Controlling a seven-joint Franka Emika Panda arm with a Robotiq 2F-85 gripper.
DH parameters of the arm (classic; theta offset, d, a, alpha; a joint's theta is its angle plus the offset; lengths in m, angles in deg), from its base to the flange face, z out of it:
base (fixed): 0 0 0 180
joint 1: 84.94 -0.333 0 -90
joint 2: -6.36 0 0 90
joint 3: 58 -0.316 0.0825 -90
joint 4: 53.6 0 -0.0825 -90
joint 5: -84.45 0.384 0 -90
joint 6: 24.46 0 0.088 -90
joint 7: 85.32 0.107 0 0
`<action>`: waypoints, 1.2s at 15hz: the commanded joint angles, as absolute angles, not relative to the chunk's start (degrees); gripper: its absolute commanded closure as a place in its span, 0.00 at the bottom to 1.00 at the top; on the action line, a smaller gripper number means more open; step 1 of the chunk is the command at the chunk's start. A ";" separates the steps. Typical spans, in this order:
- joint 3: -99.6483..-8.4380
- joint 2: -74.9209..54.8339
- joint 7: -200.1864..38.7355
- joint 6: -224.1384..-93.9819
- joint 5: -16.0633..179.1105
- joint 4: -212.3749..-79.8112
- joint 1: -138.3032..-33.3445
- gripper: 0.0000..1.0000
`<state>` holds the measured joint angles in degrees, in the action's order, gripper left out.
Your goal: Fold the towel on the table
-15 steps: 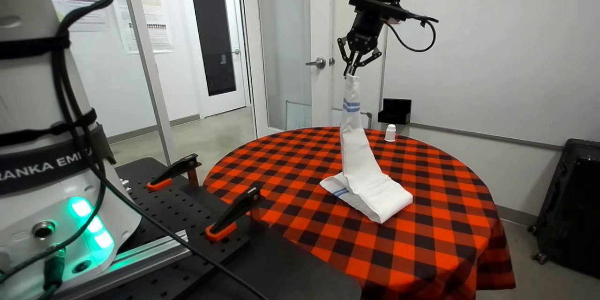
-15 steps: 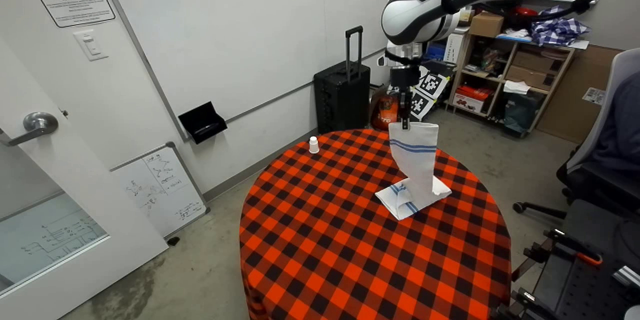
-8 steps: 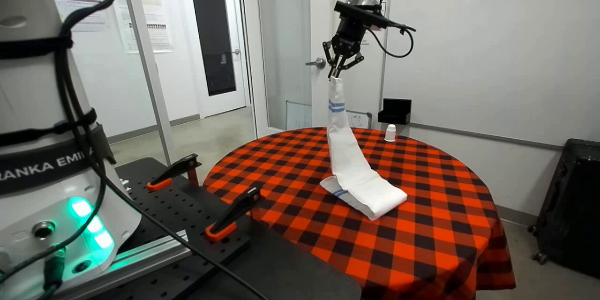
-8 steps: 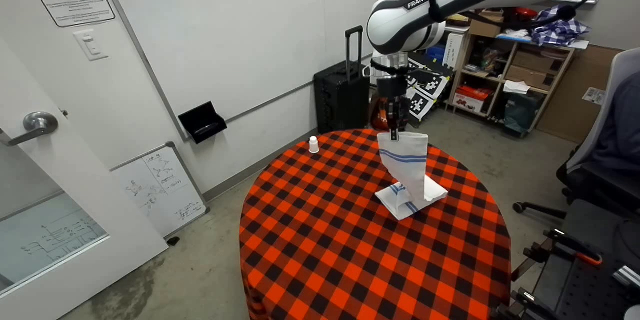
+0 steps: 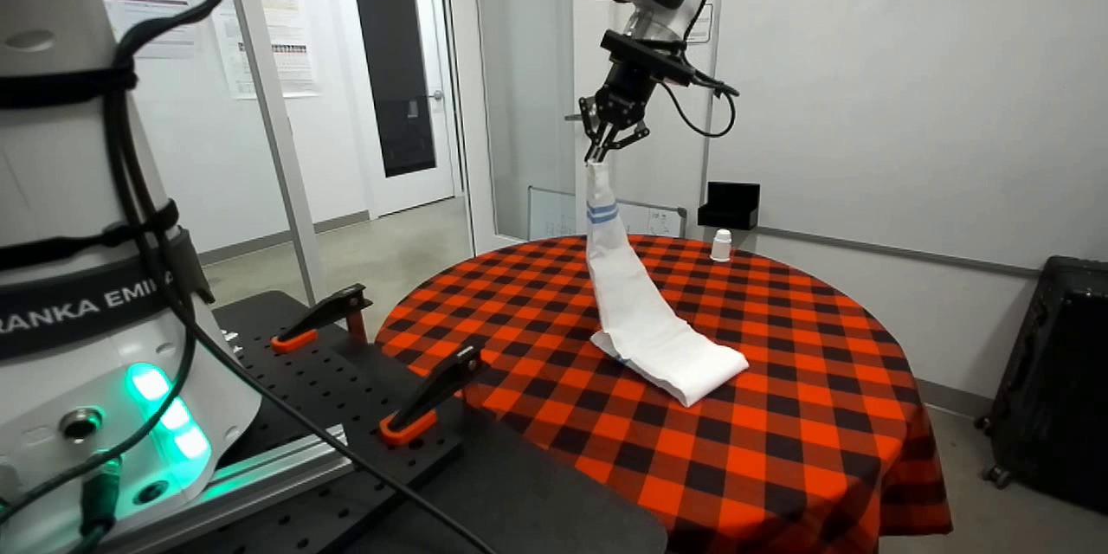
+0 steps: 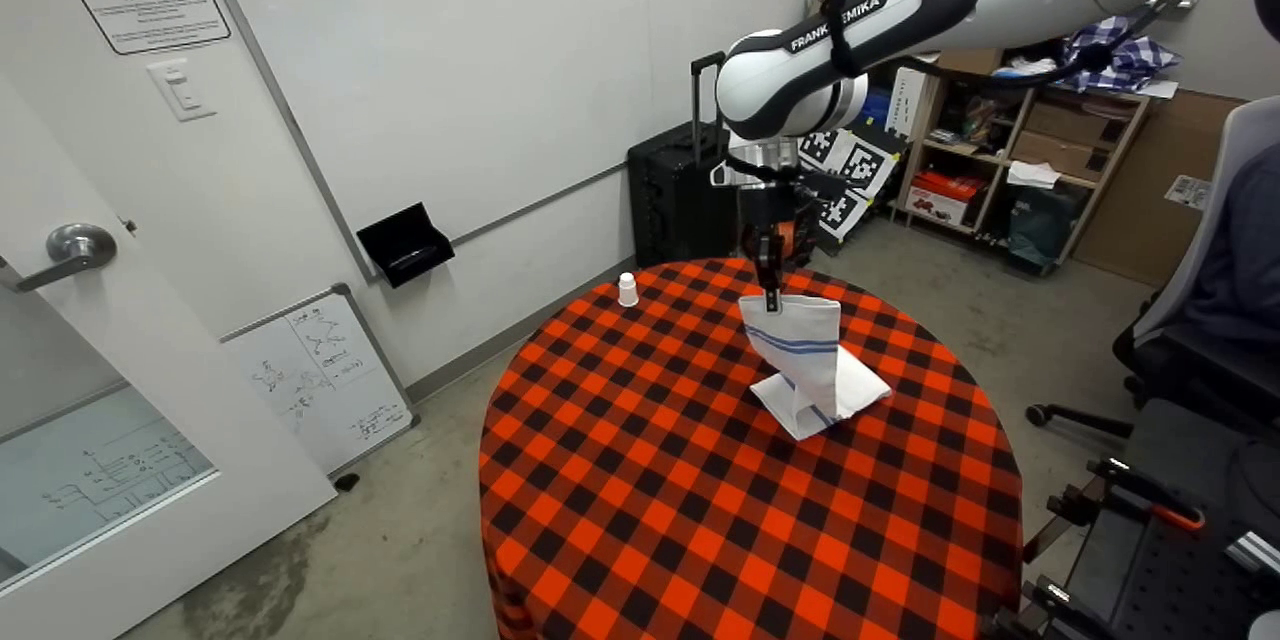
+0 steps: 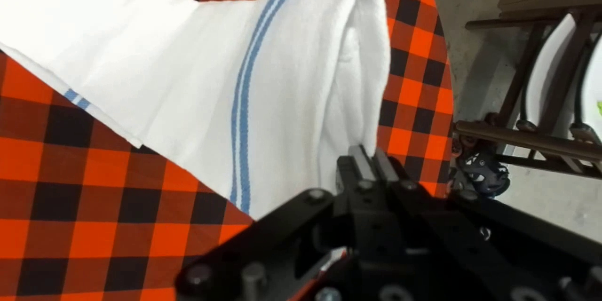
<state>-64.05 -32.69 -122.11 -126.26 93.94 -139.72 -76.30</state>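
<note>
The towel point(image 5: 636, 294) is a white strip with blue stripes. Its lower part lies doubled over on the checkered table point(image 5: 805, 424); its upper part rises to my gripper point(image 5: 595, 161). My gripper is shut on the raised end edge, well above the table. In an exterior view the towel point(image 6: 800, 325) hangs below the gripper point(image 6: 773, 304), which pinches one corner side of the end edge, with the lower layers beneath. In the wrist view the fingertips point(image 7: 371, 160) close on the towel point(image 7: 202, 70), whose held edge curls over. The underside of the lower fold is hidden.
A small white bottle point(image 5: 721, 245) stands near the table's edge by the wall. A black holder point(image 5: 728, 206) is on the wall. Clamps with orange handles point(image 5: 407, 428) sit on the black workbench point(image 5: 519, 485) beside the table. A black case point(image 6: 685, 200) stands behind the table.
My gripper has moved left and downward in both exterior views, carrying the held towel end along. The raised part slopes more over the lower layers, covering more of the lower striped end.
</note>
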 commanded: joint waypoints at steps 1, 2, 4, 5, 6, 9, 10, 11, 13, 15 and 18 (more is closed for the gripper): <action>-64.65 -36.97 -120.02 -125.04 97.32 -134.67 -75.87 0.99; -64.68 -37.56 -119.66 -125.71 98.02 -134.17 -75.76 0.99; -64.39 -38.52 -119.48 -127.19 98.48 -133.30 -75.41 0.99; -64.22 -38.89 -119.52 -127.61 98.56 -132.90 -74.93 0.99; -64.02 -39.31 -119.50 -127.92 98.71 -132.45 -74.25 0.99; -62.97 -39.78 -119.82 -129.04 98.97 -132.67 -71.36 0.99; -62.40 -39.85 -120.03 -129.52 98.56 -133.10 -70.39 0.99; -61.81 -40.00 -120.10 -129.61 98.25 -133.37 -69.39 0.99; -60.44 -40.32 -120.22 -129.61 97.52 -134.10 -67.43 0.99; -59.14 -40.53 -120.05 -129.43 97.09 -135.02 -65.59 0.99; -57.96 -41.21 -119.27 -129.52 97.69 -136.36 -63.24 0.99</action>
<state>-58.74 -40.96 -120.21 -129.44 97.32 -135.10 -64.54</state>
